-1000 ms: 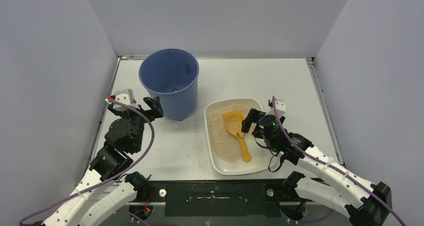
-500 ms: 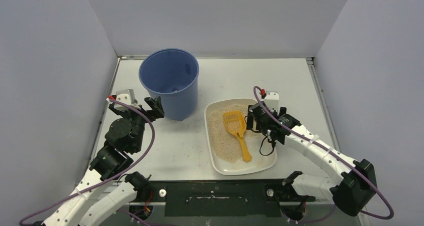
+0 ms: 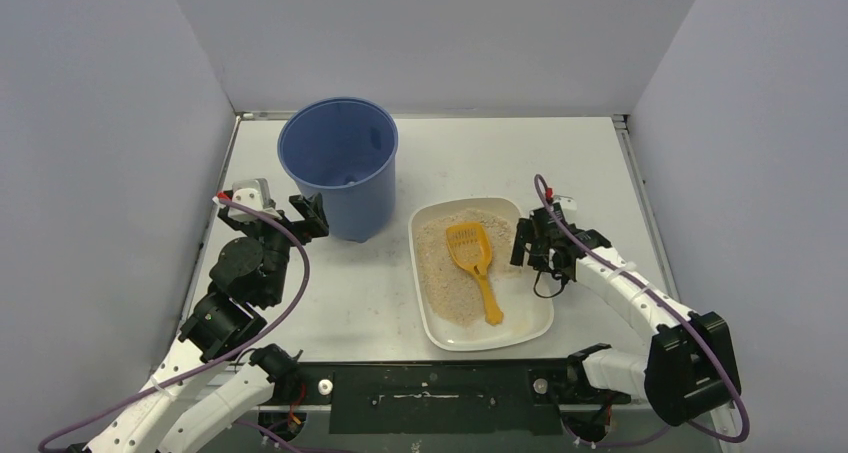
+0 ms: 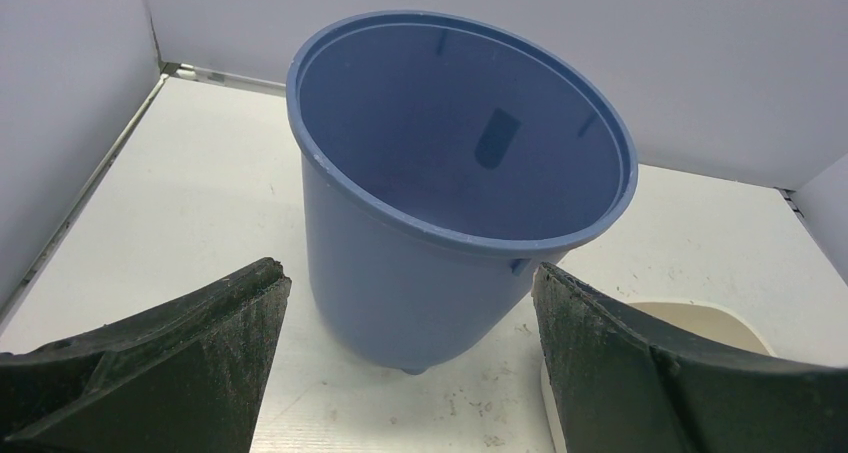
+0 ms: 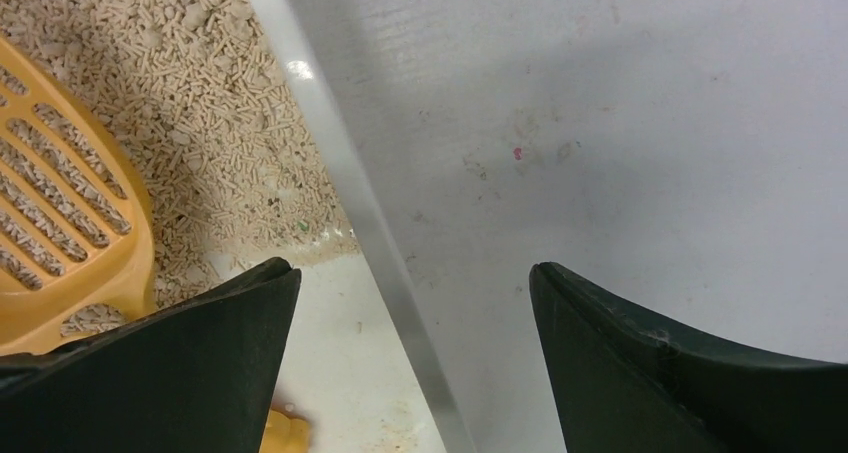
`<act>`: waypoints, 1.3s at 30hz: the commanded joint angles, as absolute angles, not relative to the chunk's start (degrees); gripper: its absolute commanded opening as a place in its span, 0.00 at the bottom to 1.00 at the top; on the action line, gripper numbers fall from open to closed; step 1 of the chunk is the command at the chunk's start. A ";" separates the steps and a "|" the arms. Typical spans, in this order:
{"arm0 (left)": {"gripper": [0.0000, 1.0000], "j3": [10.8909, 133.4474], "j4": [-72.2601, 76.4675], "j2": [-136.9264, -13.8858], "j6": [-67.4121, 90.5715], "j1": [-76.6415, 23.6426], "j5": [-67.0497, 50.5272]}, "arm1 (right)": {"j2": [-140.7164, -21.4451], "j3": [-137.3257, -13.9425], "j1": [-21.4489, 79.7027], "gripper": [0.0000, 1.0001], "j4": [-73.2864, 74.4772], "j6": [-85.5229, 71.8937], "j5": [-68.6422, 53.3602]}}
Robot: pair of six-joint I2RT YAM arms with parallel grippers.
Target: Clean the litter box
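- Right wrist view: the right gripper (image 5: 412,271) stood released, its jaws wide apart astride the right rim of the litter box (image 5: 345,188). One jaw hung over the litter, the other over the bare surface (image 5: 650,123), and it grasped nothing.
- Risk, as I judged it: closing on that thin, smooth rim could tilt or slide the shallow box and spill granules. The slick plastic might also slip free.
- The scoop (image 5: 60,233), yellow slotted plastic, lay on the litter just beside the inner jaw. A low sweep could knock it.
- The litter was tan, short loose pellets, thinning to bare white floor near the jaw.
- In the top external view the box, white with rounded corners, sat right of centre, near the blue bucket (image 3: 340,163) but apart from it.
- The left gripper (image 4: 410,273) was released too, facing the bucket, a tall, tapered, matte tub. A careless push might topple it.
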State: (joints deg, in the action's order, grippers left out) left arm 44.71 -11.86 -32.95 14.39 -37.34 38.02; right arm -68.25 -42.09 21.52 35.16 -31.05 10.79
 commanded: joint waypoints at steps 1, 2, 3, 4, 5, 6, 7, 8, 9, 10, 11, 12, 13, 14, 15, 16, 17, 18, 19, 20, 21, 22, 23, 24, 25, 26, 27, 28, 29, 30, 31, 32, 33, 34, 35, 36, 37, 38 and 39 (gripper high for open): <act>0.91 46.11 -10.82 -32.62 14.32 -36.96 37.18 | -69.56 -41.00 17.80 0.82 28.87 -30.35 4.75; 0.91 46.12 -10.77 -32.62 14.33 -37.00 37.19 | -69.68 -40.78 17.08 0.75 28.21 -30.18 3.91; 0.90 46.12 -10.77 -32.61 14.27 -36.99 37.18 | -69.77 -40.64 16.55 0.68 27.49 -30.00 2.83; 0.91 46.12 -10.74 -32.61 14.32 -37.00 37.13 | -69.72 -40.42 16.25 0.64 26.80 -29.90 2.40; 0.91 46.12 -10.72 -32.68 14.33 -37.00 37.10 | -69.75 -40.24 15.85 0.59 26.13 -29.92 2.09; 0.90 46.13 -10.72 -32.69 14.33 -37.00 37.05 | -69.85 -40.11 15.65 0.53 25.56 -29.89 1.76; 0.90 46.10 -10.72 -32.75 14.40 -37.00 37.06 | -70.10 -40.08 15.50 0.44 24.97 -29.86 1.29; 0.91 46.14 -10.72 -32.72 14.37 -36.95 37.01 | -70.46 -40.14 15.41 0.35 24.50 -29.81 0.90; 0.90 46.11 -10.72 -32.71 14.39 -36.98 37.05 | -70.94 -40.35 15.41 0.30 24.29 -29.86 0.76; 0.91 46.12 -10.72 -32.63 14.41 -37.00 37.01 | -71.41 -40.61 15.31 0.27 24.04 -29.96 0.73; 0.91 46.14 -10.72 -32.61 14.41 -36.98 37.00 | -71.89 -41.04 15.34 0.21 23.76 -29.93 0.59; 0.91 46.14 -10.72 -32.56 14.41 -37.00 37.05 | -72.34 -41.41 15.30 0.16 23.54 -29.93 0.60; 0.90 46.14 -10.71 -32.53 14.40 -37.00 37.06 | -72.74 -41.86 15.34 0.10 23.36 -29.89 0.72; 0.90 46.07 -10.64 -32.52 14.41 -36.99 37.09 | -73.16 -42.30 15.33 0.01 23.04 -29.81 0.89; 0.90 46.06 -10.64 -32.52 14.39 -37.00 37.09 | -73.40 -42.73 15.24 0.00 22.84 -29.72 1.07; 0.91 46.05 -10.63 -32.52 14.37 -37.00 37.14 | -73.81 -43.18 15.26 0.00 22.62 -29.71 1.47; 0.91 46.05 -10.63 -32.45 14.41 -37.00 37.11 | -74.39 -43.76 15.22 0.00 22.25 -29.72 2.10; 0.90 46.05 -10.63 -32.44 14.37 -37.00 37.09 | -74.89 -44.38 15.22 0.00 22.02 -29.59 2.50; 0.91 46.05 -10.63 -32.43 14.34 -36.96 37.09 | -75.53 -44.99 15.21 0.00 21.59 -29.45 3.06; 0.91 46.01 -10.62 -32.43 14.33 -36.95 37.11 | -76.03 -45.67 15.16 0.00 21.28 -29.36 4.04; 0.91 46.00 -10.60 -32.43 14.33 -37.00 37.19 | -76.75 -46.41 15.12 0.00 20.90 -29.42 5.05; 0.91 45.93 -10.55 -32.52 14.33 -37.00 37.18 | -77.49 -47.23 15.07 0.00 20.34 -29.58 5.87; 0.91 45.96 -10.47 -32.52 14.33 -36.94 37.11 | -78.48 -48.08 14.93 0.00 19.74 -29.87 6.30; 0.91 45.97 -10.48 -32.62 14.37 -36.99 37.05 | -79.41 -48.88 14.82 0.00 18.79 -30.12 6.47; 0.91 45.97 -10.47 -32.62 14.33 -37.00 37.01 | -80.56 -50.23 14.64 0.00 18.05 -30.29 6.57; 0.91 45.97 -10.53 -32.75 14.24 -37.00 37.05 | -81.91 -51.58 14.16 0.00 17.54 -30.41 6.73; 0.91 46.03 -10.51 -32.77 14.16 -37.00 37.13 | -83.45 -52.94 13.58 0.00 17.46 -30.51 6.72; 0.91 46.03 -10.55 -32.78 14.15 -37.00 37.17 | -84.75 -54.32 12.90 0.00 17.26 -30.51 6.34; 0.91 46.02 -10.56 -32.74 14.15 -37.07 37.30 | -85.87 -55.42 12.41 0.00 16.93 -30.31 6.14; 0.91 46.04 -10.59 -32.70 14.07 -37.08 37.35 | -86.90 -56.46 12.32 0.00 16.50 -30.05 6.51; 0.91 45.98 -10.55 -32.74 14.06 -37.07 37.43 | -87.93 -57.40 12.23 0.00 16.17 -29.93 6.81; 0.91 45.95 -10.55 -32.67 14.02 -37.04 37.52 | -89.16 -58.25 12.03 0.00 16.06 -29.91 7.19; 0.91 45.96 -10.47 -32.61 14.06 -37.01 37.53 | -90.32 -59.15 11.78 0.00 16.00 -29.94 7.28; 0.91 45.97 -10.50 -32.63 14.03 -37.00 37.46 | -91.45 -59.80 11.49 0.00 16.02 -29.90 7.29; 0.91 45.96 -10.46 -32.70 13.96 -37.02 37.46 | -92.30 -60.34 11.35 0.00 15.96 -29.91 7.49; 0.91 46.03 -10.58 -32.72 13.97 -37.07 37.45 | -92.89 -60.62 11.17 0.00 15.68 -29.85 7.82; 0.91 46.00 -10.56 -32.70 13.97 -37.07 37.52 | -93.31 -60.64 11.23 0.00 15.39 -29.93 8.08; 0.91 45.90 -10.47 -32.70 13.97 -37.02 37.55 | -93.56 -60.64 11.20 0.00 15.18 -30.04 8.01; 0.91 45.90 -10.50 -32.62 13.90 -37.08 37.54 | -93.72 -60.60 11.23 0.04 15.06 -30.06 7.90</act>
State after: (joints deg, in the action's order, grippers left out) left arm 44.71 -11.86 -32.80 14.37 -37.34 37.58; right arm -93.06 -58.52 12.12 19.73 -27.83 3.60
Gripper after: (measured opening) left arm 0.906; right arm 0.180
